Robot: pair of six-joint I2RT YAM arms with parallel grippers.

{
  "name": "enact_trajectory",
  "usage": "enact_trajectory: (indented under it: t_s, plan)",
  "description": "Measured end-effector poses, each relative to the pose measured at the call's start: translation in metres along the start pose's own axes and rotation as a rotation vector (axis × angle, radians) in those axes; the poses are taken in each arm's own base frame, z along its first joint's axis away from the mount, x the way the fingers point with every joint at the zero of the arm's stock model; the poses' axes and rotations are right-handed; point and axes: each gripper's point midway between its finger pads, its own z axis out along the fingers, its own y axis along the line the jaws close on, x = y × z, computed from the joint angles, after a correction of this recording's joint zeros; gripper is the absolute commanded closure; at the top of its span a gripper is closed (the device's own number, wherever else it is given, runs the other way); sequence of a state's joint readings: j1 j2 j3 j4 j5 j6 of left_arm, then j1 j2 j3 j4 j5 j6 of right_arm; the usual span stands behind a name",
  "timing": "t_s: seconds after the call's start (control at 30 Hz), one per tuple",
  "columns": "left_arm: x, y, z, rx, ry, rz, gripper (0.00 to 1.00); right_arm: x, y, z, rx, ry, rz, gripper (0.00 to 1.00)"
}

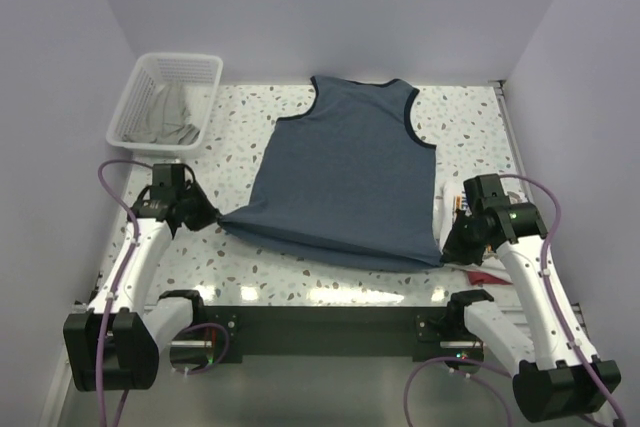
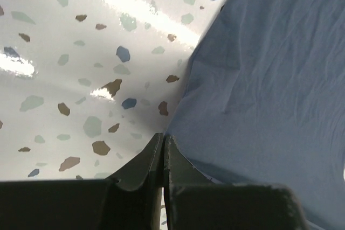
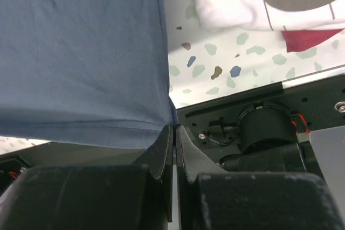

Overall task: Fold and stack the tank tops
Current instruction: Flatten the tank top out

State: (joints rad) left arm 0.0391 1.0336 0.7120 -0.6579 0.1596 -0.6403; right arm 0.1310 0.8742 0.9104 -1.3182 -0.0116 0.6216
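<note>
- Jaws of the left gripper are pinched on the near left hem corner of the slate-blue cloth tank top with navy trim. Those of the right gripper are pinched on its near right hem corner, as the top view shows.
- That garment lies spread on the glossy speckled terrazzo table, with its straps toward the far wall and its hem stretched between the two grippers.
- At the far left corner stands a white plastic mesh basket, well apart from the blue top, with a crumpled grey cloth inside.
- Just beside the blue top's right edge a white printed cloth peeks out. The right arm hides most of it, so it is probably the white tank top, but this view does not settle it.
- From the left wrist, the two dark fingers are pressed together with almost no gap, and the blue hem corner meets their tips. The blue cloth spreads up and to the right, with bare table on the left.
- From the right wrist, the fingers stand a thin slit apart, clamping the stitched hem corner.
- Blue cloth fills the upper left of that view. The white cloth, printed in blue, grey and red, lies at the upper right, with a strip of table between the two.
- A black arm base sits at the lower right.
</note>
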Motion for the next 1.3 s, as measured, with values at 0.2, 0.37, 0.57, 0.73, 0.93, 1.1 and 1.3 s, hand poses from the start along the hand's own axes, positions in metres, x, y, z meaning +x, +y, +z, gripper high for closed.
enact_trajectory:
  t_s: [0.2,0.37,0.57,0.73,0.93,1.1,1.3]
  plan:
    - [0.028,0.017,0.003,-0.031,0.051,-0.043,0.88,0.013,0.004,0.001,-0.049,0.035,0.009,0.81]
    - [0.039,0.024,0.0,-0.05,0.073,-0.061,0.66,0.02,0.009,-0.002,-0.091,0.054,0.009,0.63]
    - [0.038,0.022,-0.005,-0.037,0.054,-0.058,0.49,0.025,0.009,-0.002,-0.094,0.077,0.015,0.55]
    - [0.021,-0.003,-0.01,0.089,-0.006,-0.041,0.48,0.003,0.027,-0.007,-0.13,0.038,0.057,0.53]
    - [-0.029,-0.071,0.014,0.297,-0.099,-0.002,0.45,-0.08,0.085,0.033,-0.179,-0.118,0.098,0.54]
    - [-0.048,-0.131,0.063,0.362,-0.066,0.091,0.47,-0.164,0.136,0.084,-0.125,-0.199,0.095,0.55]
    - [-0.056,-0.138,0.106,0.334,-0.058,0.1,0.45,-0.234,0.186,0.125,-0.121,-0.245,0.053,0.54]
